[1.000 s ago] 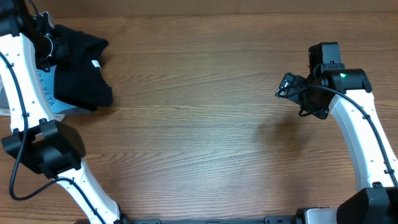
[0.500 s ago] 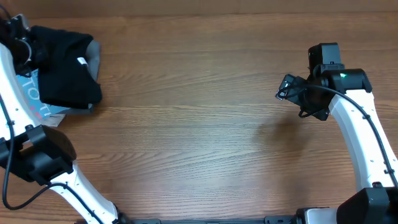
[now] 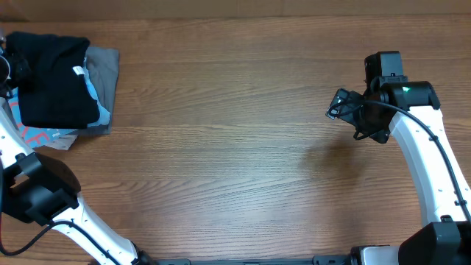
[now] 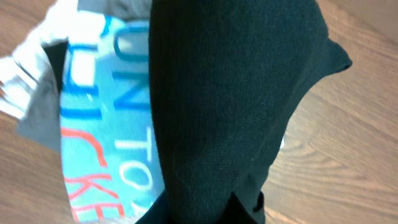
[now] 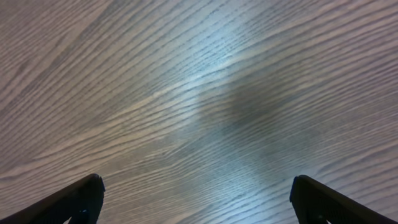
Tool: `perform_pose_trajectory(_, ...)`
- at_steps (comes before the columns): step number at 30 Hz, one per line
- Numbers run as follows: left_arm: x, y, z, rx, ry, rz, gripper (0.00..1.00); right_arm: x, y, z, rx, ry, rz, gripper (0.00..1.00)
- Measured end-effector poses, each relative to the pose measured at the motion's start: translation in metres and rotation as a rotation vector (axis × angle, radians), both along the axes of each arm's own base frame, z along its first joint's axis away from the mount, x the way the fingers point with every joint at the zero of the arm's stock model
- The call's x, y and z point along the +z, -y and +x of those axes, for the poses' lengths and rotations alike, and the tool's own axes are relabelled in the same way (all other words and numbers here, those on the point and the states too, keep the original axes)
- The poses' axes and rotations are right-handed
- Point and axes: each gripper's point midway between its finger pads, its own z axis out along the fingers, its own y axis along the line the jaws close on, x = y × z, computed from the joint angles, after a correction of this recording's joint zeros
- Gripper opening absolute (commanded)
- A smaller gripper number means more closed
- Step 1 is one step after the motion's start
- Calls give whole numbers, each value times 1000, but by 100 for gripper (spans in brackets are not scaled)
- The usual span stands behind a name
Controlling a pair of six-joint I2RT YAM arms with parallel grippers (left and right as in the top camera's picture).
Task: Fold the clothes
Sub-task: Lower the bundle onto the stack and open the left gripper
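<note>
The black T-shirt [image 3: 55, 85] hangs folded from my left gripper at the table's far left, with its small white neck tag [image 3: 77, 71] showing. It hangs over a light-blue printed shirt and a grey shirt. My left gripper [image 3: 6, 66] is at the frame's left edge, barely open on the black T-shirt's left side. In the left wrist view the black T-shirt [image 4: 230, 93] runs straight into the jaws [image 4: 199, 214]. My right gripper [image 3: 342, 103] is open and empty above bare wood at the right. Its two fingertips stand wide apart in the right wrist view [image 5: 199, 202].
The light-blue printed shirt [image 3: 33, 135] sticks out below the black one and also shows in the left wrist view [image 4: 106, 93]. The grey shirt [image 3: 107, 66] sticks out on the right. The wooden table [image 3: 235, 147] stretches between the arms.
My left gripper has pulled the black T-shirt to the left over the pile, and the grey shirt now shows on its right side. The right arm has not moved.
</note>
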Motion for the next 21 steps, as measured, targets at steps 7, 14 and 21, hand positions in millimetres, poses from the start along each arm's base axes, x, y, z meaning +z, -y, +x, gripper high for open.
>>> perform_pose_trajectory(7, -19, -15, 8, 19, -1, 56, 18, -1, 0, -5, -1, -20, -1, 100)
perform_pose_trajectory(14, -51, -37, 6, 70, -47, 127, 50, -2, 0, -7, 0, -30, -1, 100)
perform_pose_trajectory(21, -55, -59, -11, 147, -76, 138, 100, -2, 0, -10, 0, -40, -1, 100)
